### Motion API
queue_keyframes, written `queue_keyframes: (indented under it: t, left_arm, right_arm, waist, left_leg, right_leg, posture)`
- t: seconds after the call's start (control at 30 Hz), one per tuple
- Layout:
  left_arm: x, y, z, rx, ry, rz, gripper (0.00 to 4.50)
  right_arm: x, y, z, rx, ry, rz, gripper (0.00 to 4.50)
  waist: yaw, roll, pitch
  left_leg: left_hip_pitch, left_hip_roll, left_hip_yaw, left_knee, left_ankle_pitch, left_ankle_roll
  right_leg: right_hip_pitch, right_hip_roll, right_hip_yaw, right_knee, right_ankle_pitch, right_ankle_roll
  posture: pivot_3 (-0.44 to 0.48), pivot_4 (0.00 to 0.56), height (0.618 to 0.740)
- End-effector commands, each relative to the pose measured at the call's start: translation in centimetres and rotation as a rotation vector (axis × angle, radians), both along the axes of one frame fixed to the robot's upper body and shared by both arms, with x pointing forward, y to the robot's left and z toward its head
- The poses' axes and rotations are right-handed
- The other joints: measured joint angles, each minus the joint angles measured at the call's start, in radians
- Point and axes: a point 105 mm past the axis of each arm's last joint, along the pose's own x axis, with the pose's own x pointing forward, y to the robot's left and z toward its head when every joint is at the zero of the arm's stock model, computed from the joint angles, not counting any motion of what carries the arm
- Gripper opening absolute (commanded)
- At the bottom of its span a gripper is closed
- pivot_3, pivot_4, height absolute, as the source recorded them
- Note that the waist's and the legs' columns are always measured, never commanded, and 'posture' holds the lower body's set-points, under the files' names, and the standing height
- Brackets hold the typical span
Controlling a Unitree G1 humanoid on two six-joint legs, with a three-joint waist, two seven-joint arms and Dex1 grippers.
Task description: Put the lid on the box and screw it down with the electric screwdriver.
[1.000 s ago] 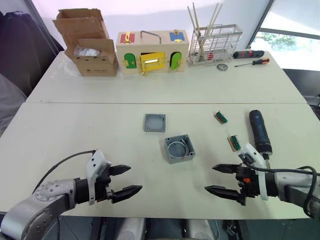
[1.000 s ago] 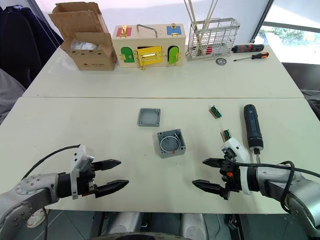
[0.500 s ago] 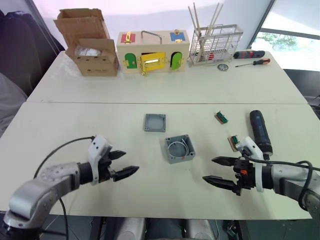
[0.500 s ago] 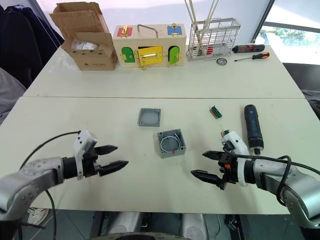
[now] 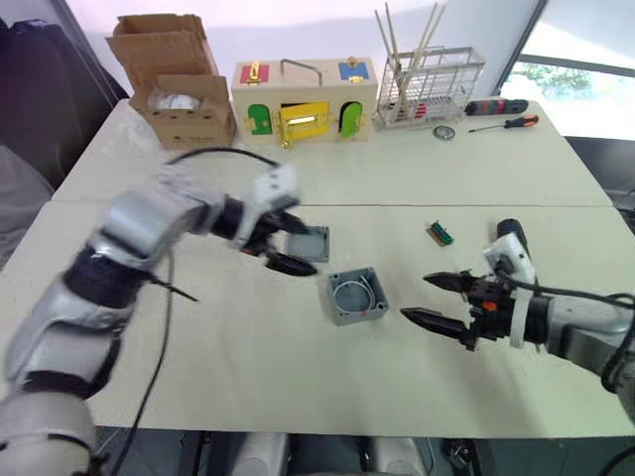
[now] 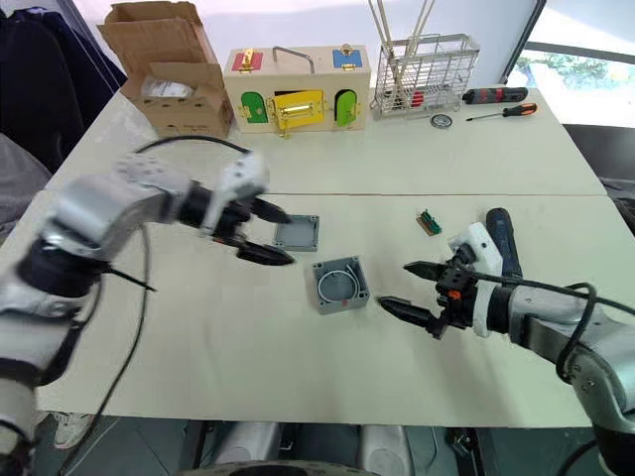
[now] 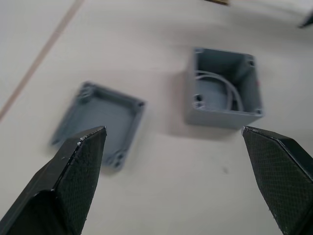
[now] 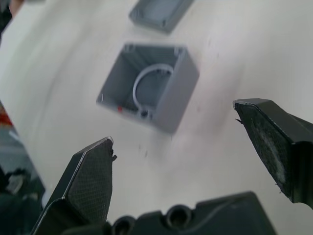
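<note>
The open grey box (image 5: 355,295) stands mouth up at mid-table, a wire ring inside it and a red mark (image 8: 119,108) on one wall. The lid (image 6: 299,232) lies upside down just behind and left of it. My left gripper (image 5: 310,249) hovers open at the lid's left edge, the lid not between its fingers, as the left wrist view (image 7: 172,129) also shows. My right gripper (image 6: 394,284) is open just right of the box, with nothing between its fingers. The black electric screwdriver (image 6: 499,228) lies behind that wrist, partly hidden.
At the back stand a cardboard carton (image 5: 179,89), a wooden latch box (image 5: 303,99) and a wire rack (image 5: 427,84), with two manual screwdrivers (image 5: 493,107) to the right. A small green part (image 5: 439,233) lies near the electric screwdriver.
My left arm has swung from the table's front edge forward and right to the lid. My right gripper has moved forward and left, closer to the box. Both stay open.
</note>
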Motion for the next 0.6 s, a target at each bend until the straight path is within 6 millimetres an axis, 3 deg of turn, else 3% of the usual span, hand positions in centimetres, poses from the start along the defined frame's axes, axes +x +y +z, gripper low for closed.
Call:
queue_keyframes:
  t: [0.03,0.1,0.23,0.6]
  left_arm:
    - [-2.0,-4.5,-0.6,0.002,0.081,-0.124,4.5]
    - [-3.7,-6.8,-1.9,0.03,0.091,-0.208,4.5]
    - [-5.4,-8.5,-3.6,0.085,0.108,-0.29,4.5]
    - [-4.8,-8.9,-6.3,0.205,0.099,-0.318,4.5]
  right_arm:
    - [-1.1,1.1,-0.9,0.019,-0.006,-0.01,4.48]
    - [-1.6,1.3,-1.5,0.03,-0.008,-0.043,4.48]
    - [-1.9,1.2,-1.8,0.037,-0.019,-0.081,4.48]
    - [-2.1,1.1,-1.8,0.039,-0.045,-0.133,4.48]
  waist:
    - [-0.002,-0.001,0.001]
    - [0.0,0.0,0.001]
    - [-0.003,0.0,0.001]
    - [0.002,0.0,0.0]
  left_leg:
    - [-0.001,0.0,0.0,0.0,0.0,0.0]
    - [-0.001,0.0,-0.001,0.002,0.0,0.0]
    - [0.0,0.0,-0.001,0.002,0.001,0.0]
    - [0.001,0.0,-0.001,0.002,0.001,-0.001]
  right_leg:
    - [-0.001,0.0,0.0,0.001,0.0,0.0]
    - [-0.002,0.0,0.001,0.003,0.0,0.001]
    - [-0.001,0.0,0.001,0.003,0.0,0.001]
    - [0.0,0.0,0.001,0.003,0.0,0.001]
  posture:
    - [0.0,0.15,0.734]
    - [0.0,0.15,0.734]
    - [0.0,0.15,0.734]
    - [0.0,0.15,0.734]
